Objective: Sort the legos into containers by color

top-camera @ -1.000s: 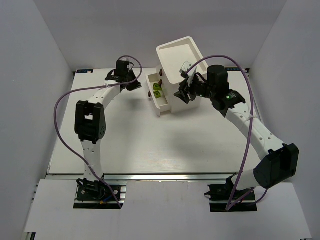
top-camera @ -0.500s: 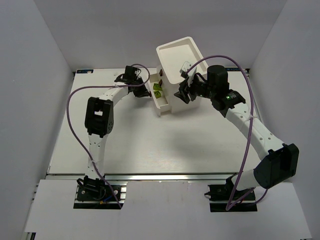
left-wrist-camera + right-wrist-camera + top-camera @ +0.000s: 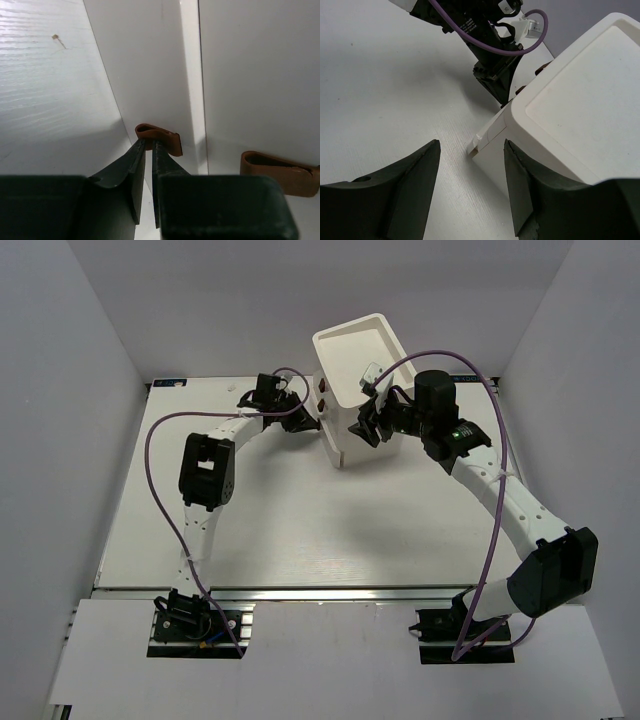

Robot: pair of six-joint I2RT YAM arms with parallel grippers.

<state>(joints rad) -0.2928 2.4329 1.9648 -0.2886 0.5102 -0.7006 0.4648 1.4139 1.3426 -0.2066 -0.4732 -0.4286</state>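
1. Left gripper (image 3: pixel 148 150): fingers nearly together, tips touching a brown knob (image 3: pixel 161 138); grip unconfirmed.
2. Right gripper (image 3: pixel 470 165): fingers wide apart, empty, beside the cabinet (image 3: pixel 355 370).
3. Bottom drawer nearly pushed in; legos hidden.

Even, bright light is falling from above, and my arms are casting soft shadows on the table (image 3: pixel 300 530). My left fingers (image 3: pixel 127 185) are showing dark and slightly blurred, while glare is washing the table's far-left part.

One cabinet (image 3: pixel 358 390), two knobs (image 3: pixel 159 138) showing.
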